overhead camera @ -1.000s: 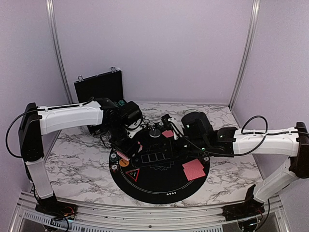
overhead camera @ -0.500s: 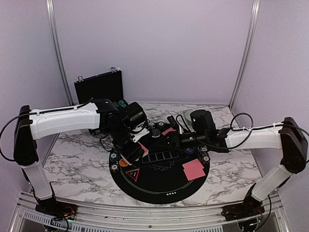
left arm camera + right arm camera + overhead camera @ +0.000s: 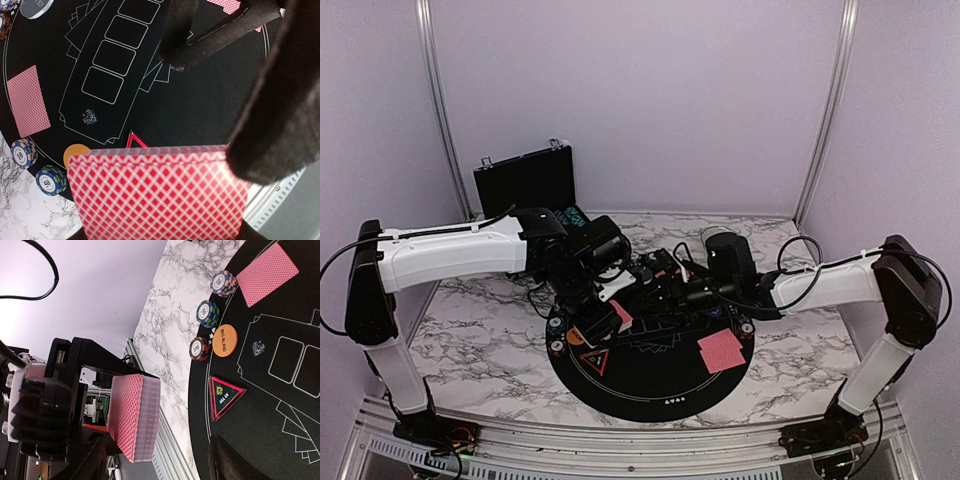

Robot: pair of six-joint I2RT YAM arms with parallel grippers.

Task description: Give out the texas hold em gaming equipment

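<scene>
My left gripper (image 3: 603,318) is shut on a thick deck of pinkish-red-backed playing cards (image 3: 157,192), held on edge over the left side of the round black mat (image 3: 650,385). My right gripper (image 3: 655,278) is open just right of the deck (image 3: 134,417), its dark fingers (image 3: 175,50) close to the cards but with nothing between them. Single cards lie face down on the mat (image 3: 721,350) (image 3: 29,100). Three chip stacks (image 3: 223,283) (image 3: 208,313) (image 3: 200,348) and an orange button disc (image 3: 223,340) sit along the mat's left rim.
A red-edged triangular "ALL IN" marker (image 3: 225,396) lies on the mat near the chips. A black hard case (image 3: 525,178) stands open at the back left. A pale green bowl (image 3: 710,233) shows behind the right arm. Marble tabletop (image 3: 470,320) surrounds the mat.
My right gripper has stayed just right of the deck. The left gripper, still holding the deck, has shifted slightly right.
</scene>
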